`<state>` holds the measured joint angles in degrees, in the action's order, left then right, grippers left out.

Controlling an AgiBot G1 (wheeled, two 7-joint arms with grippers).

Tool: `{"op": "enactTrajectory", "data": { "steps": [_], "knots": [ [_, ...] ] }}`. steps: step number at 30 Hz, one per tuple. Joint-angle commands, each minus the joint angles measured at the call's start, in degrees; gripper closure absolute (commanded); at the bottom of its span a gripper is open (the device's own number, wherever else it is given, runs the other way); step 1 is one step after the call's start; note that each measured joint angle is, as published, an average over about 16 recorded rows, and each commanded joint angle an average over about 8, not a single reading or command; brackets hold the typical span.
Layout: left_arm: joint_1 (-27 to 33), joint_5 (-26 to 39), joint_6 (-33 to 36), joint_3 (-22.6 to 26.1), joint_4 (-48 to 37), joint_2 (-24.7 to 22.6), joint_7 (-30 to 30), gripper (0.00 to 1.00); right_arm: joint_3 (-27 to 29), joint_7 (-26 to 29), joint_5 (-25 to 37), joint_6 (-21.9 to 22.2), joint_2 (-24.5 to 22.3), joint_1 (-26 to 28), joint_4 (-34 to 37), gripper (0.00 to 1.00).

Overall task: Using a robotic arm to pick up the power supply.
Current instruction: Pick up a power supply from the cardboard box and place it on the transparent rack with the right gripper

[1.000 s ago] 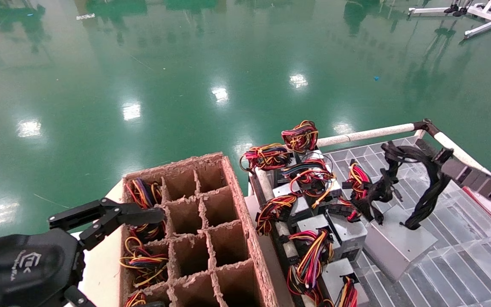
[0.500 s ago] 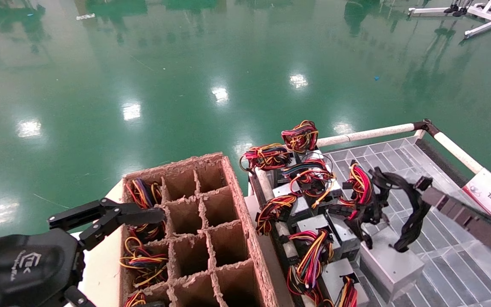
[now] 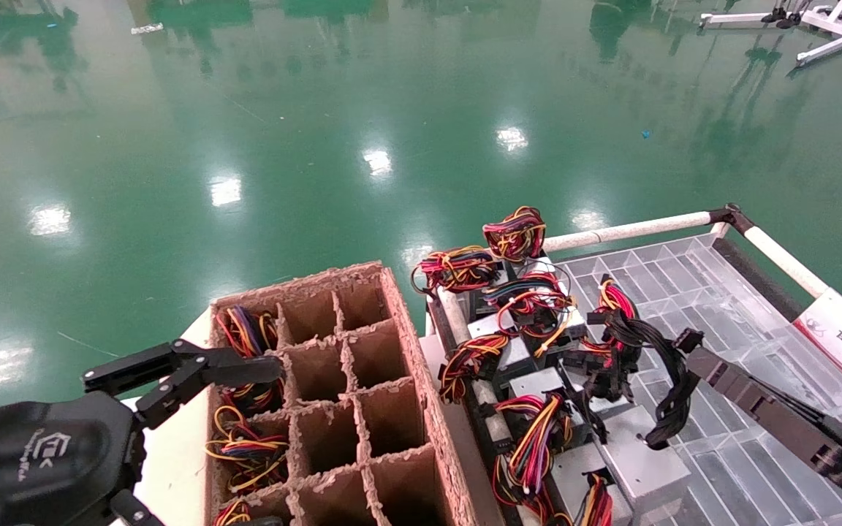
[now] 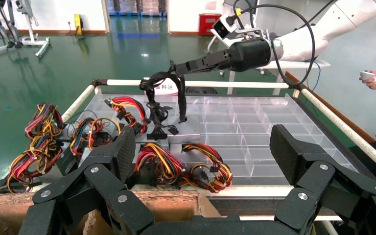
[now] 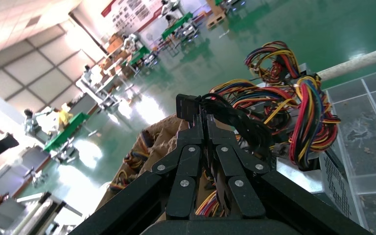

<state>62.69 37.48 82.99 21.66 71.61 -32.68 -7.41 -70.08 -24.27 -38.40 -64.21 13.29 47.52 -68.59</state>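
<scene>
The power supply (image 3: 644,467) is a plain grey metal box with a thick black cable bundle (image 3: 673,380). It sits tilted beside the coloured-wire units on the clear tray (image 3: 750,467). I cannot tell whether the box touches the tray. My right gripper (image 3: 688,342) is shut on the black cables above the box. In the right wrist view that gripper (image 5: 196,110) is shut and the bundle (image 5: 245,125) loops beside it. The left wrist view shows the box (image 4: 188,131) under the right gripper (image 4: 174,66). My left gripper (image 4: 203,147) is open and empty over the cardboard box's near left corner.
A cardboard divider box (image 3: 392,343) stands on the left, with coloured-wire units in its left cells. Several grey units with red and yellow wires (image 3: 531,343) crowd the tray's left side. White rails (image 3: 626,230) frame the tray. A person's hand (image 4: 372,78) holds a controller at the far side.
My right gripper has carried the black cables and the grey box left and toward me, up against the coloured-wire units. The left arm has not moved.
</scene>
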Motion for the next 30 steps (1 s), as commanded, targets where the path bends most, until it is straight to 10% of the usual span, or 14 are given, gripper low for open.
{"op": "enactTrajectory", "data": {
  "steps": [1,17,30],
  "knots": [
    [0.0,0.0,0.0,0.0,0.0,0.0,0.0,0.0,-0.13,-0.3,-1.0,0.25,0.48,-0.55,-0.19,1.0],
    [0.0,0.0,0.0,0.0,0.0,0.0,0.0,0.0,-1.14,-11.56,-18.79,-10.44,5.22,-13.76,0.62,1.0],
    [0.0,0.0,0.0,0.01,0.0,0.0,0.0,0.0,-0.5,-13.9,-21.48,-12.54,10.63,-14.35,0.74,1.0]
  ]
}}
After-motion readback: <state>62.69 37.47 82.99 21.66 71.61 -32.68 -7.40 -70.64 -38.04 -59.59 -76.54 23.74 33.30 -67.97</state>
